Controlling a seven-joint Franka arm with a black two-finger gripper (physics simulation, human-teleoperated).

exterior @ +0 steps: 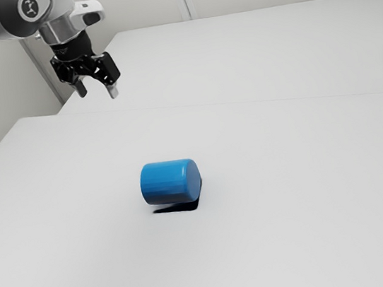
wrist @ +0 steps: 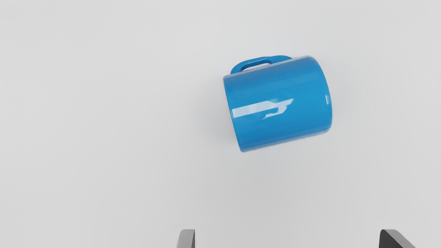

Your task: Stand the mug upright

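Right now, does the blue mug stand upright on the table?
No, the blue mug is lying on its side, its curved wall down against the table.

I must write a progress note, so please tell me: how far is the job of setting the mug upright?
Nothing looks done yet: the blue mug lies on its side on the white table. Nothing is in hand either: the gripper hangs above and away from the mug, jaws apart and empty. Left: reach it, grip it, turn it upright and let go.
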